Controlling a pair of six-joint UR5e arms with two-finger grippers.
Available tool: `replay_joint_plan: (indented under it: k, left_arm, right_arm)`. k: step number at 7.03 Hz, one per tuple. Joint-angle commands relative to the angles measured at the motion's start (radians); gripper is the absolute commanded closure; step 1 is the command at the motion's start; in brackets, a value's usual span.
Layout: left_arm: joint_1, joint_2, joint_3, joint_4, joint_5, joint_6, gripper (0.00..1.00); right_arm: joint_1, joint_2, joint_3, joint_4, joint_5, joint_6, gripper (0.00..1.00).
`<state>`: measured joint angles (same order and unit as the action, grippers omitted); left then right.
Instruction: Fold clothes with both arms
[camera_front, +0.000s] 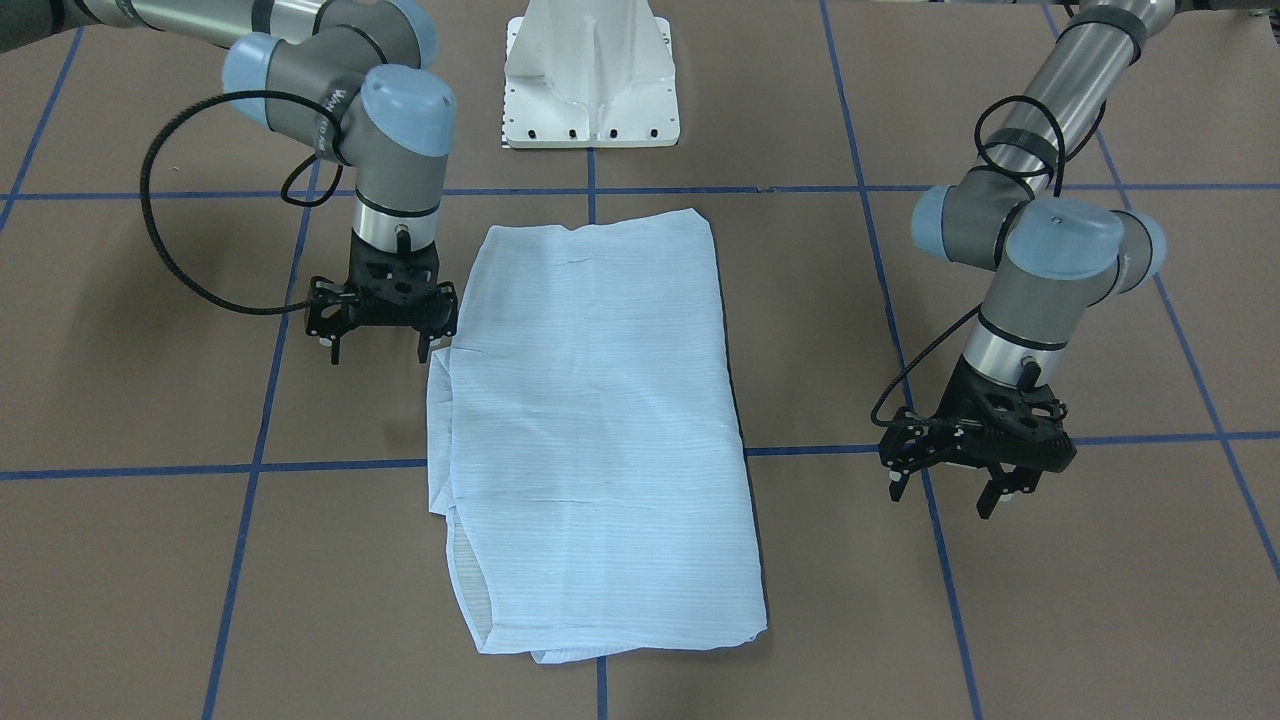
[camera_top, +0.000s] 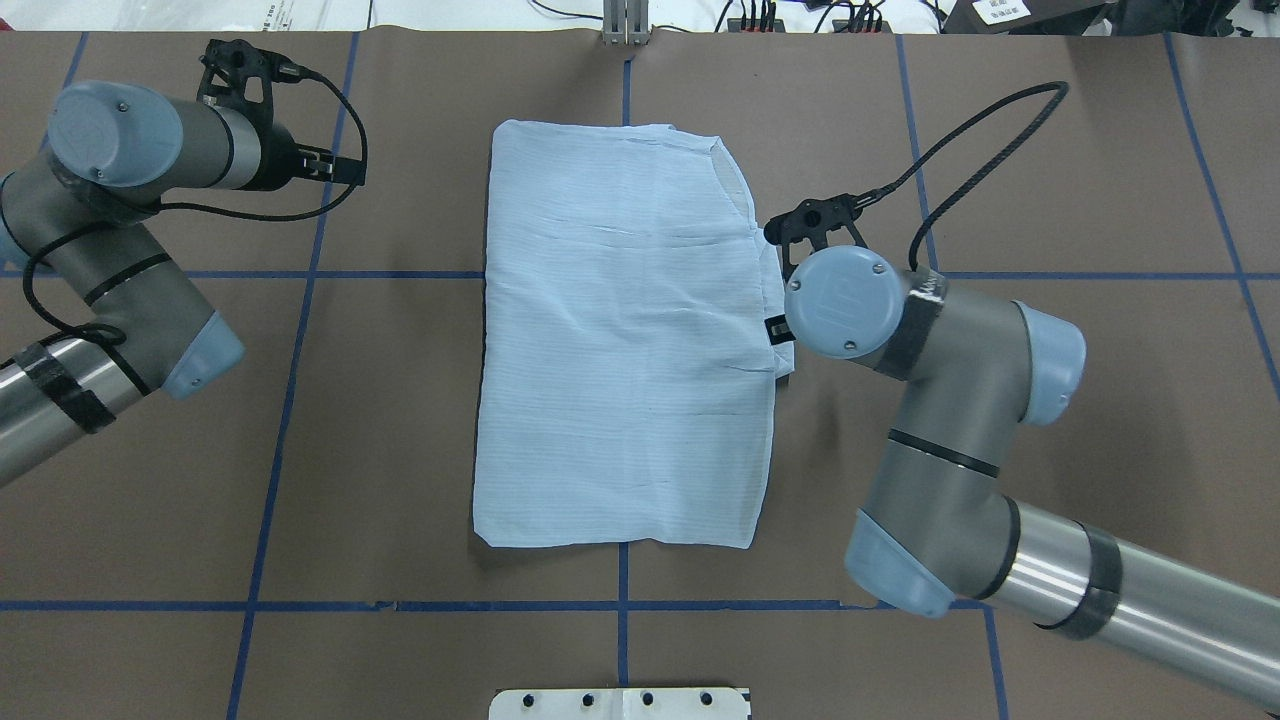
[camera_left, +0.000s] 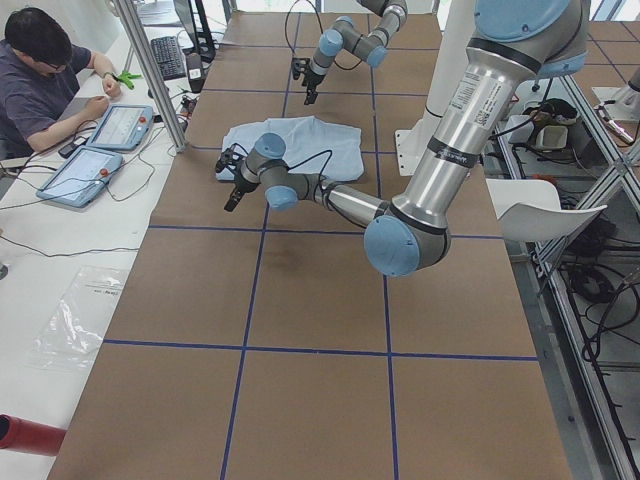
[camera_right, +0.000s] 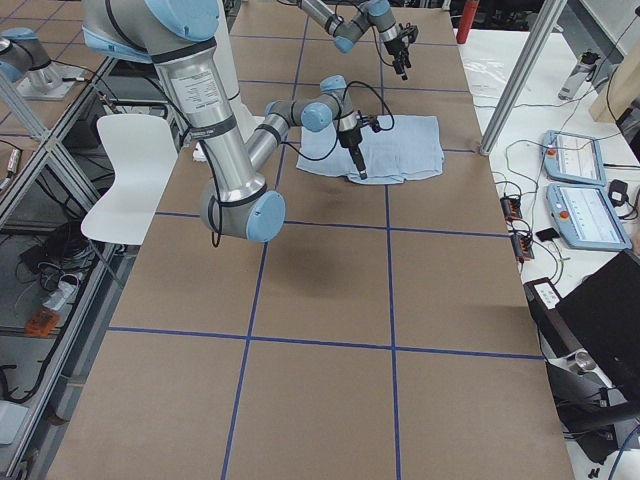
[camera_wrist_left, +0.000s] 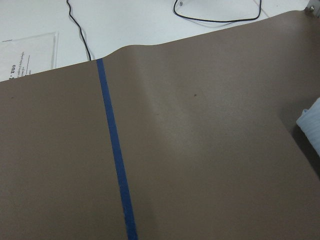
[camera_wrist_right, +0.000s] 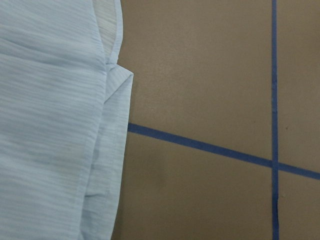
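We see the shirt (camera_top: 620, 340) folded and flat on the brown worktop (camera_top: 380, 450).
Our right arm (camera_top: 940, 480) overhangs one long edge; our left gripper (camera_top: 340, 167) sits well apart.

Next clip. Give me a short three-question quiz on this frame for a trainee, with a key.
1. True or false: the left gripper is shut on the shirt.
2. Which gripper is nearer the shirt? A) the left gripper B) the right gripper C) both equally near
3. Fill in: the tape lines on the brown table are ____.
Key: 1. False: it hangs open over bare table, well away from the shirt. 2. B: it is open, right beside the shirt's edge. 3. Blue.
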<state>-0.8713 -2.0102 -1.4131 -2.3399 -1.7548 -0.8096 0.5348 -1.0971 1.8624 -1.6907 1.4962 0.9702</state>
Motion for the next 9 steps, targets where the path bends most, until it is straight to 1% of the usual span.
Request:
replay_joint_plan:
  k: [1, 2, 3, 4, 5, 6, 7, 8, 9]
  left_arm:
    - [0.078, 0.123, -0.225, 0.043, -0.044, -0.092, 0.00]
    - [0.157, 0.143, -0.339, 0.089, -0.070, -0.214, 0.00]
    - [0.249, 0.143, -0.433, 0.197, -0.060, -0.343, 0.00]
    - [0.347, 0.143, -0.514, 0.309, -0.005, -0.437, 0.00]
    - [0.459, 0.140, -0.527, 0.330, 0.093, -0.529, 0.00]
    - [0.518, 0.140, -0.524, 0.333, 0.116, -0.580, 0.00]
    - [0.550, 0.140, -0.508, 0.336, 0.141, -0.603, 0.00]
    - [0.570, 0.139, -0.491, 0.340, 0.146, -0.605, 0.01]
    - [0.572, 0.137, -0.475, 0.340, 0.146, -0.605, 0.04]
  right_arm:
    - [-0.009, -0.119, 0.136, 0.185, 0.076, 0.211, 0.00]
    - [-0.039, -0.185, 0.136, 0.361, 0.078, 0.290, 0.00]
    - [-0.059, -0.263, 0.136, 0.520, 0.069, 0.358, 0.00]
    - [-0.068, -0.279, 0.132, 0.563, 0.056, 0.405, 0.00]
    - [-0.081, -0.276, 0.130, 0.565, 0.029, 0.441, 0.00]
    - [-0.093, -0.273, 0.129, 0.565, 0.010, 0.441, 0.00]
    - [-0.096, -0.271, 0.129, 0.565, 0.007, 0.441, 0.00]
    - [-0.101, -0.270, 0.129, 0.565, -0.002, 0.441, 0.00]
    - [-0.107, -0.268, 0.127, 0.565, -0.011, 0.441, 0.00]
